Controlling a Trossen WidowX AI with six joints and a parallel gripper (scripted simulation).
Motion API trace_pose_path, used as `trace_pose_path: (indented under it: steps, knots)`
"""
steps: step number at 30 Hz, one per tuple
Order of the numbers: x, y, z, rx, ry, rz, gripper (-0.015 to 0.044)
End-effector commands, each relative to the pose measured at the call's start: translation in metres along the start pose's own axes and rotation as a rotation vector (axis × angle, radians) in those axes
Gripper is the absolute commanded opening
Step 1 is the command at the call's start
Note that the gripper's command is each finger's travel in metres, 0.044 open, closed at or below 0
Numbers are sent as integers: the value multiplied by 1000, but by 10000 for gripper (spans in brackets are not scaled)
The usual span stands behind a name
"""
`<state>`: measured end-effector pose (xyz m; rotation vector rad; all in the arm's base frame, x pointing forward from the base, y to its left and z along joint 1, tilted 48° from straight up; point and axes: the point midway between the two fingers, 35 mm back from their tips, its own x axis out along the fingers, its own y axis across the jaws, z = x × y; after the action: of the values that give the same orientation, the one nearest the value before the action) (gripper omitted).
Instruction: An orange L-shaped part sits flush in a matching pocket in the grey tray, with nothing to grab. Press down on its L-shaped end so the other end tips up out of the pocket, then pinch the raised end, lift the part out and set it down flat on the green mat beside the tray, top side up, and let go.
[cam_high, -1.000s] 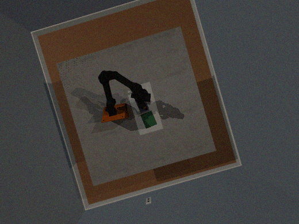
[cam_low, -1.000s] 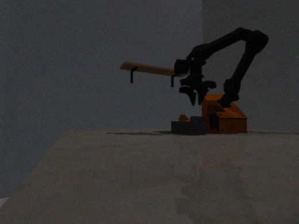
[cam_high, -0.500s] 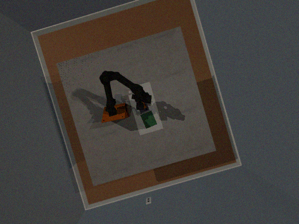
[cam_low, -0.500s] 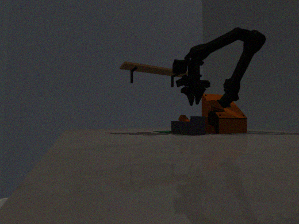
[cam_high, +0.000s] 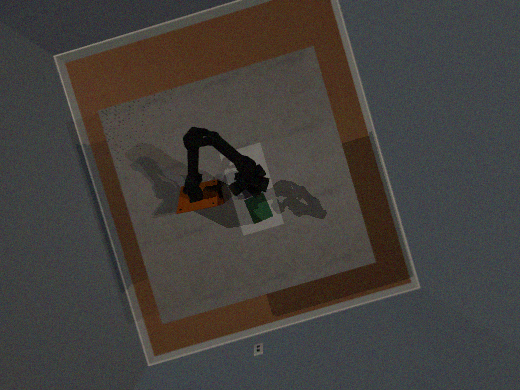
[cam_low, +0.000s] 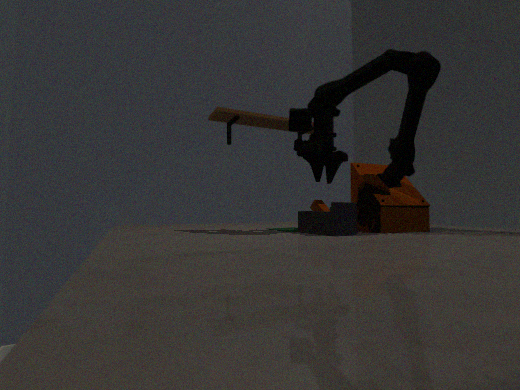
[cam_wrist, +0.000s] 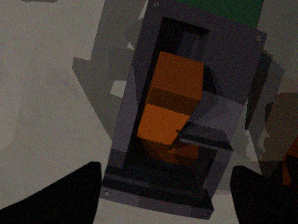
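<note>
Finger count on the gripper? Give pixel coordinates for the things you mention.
2 on the gripper (cam_high: 252, 182) (cam_low: 324, 182) (cam_wrist: 168, 175), standing apart: one finger (cam_low: 317, 167) (cam_wrist: 75, 192) left, the other finger (cam_low: 332, 169) (cam_wrist: 257, 195) right, in exterior and wrist views. Top view can't separate them.

Green mat (cam_wrist: 220, 9) cut off by the wrist view's upper edge.
</note>
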<state>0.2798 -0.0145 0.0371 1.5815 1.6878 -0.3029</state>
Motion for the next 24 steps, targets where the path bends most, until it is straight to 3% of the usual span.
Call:
trace_pose_path:
  steps: [1, 24]
  knots:
    - [2, -2, 16, 219, -3, -14, 280]
    - [41, -2, 16, 219, -3, -14, 280]
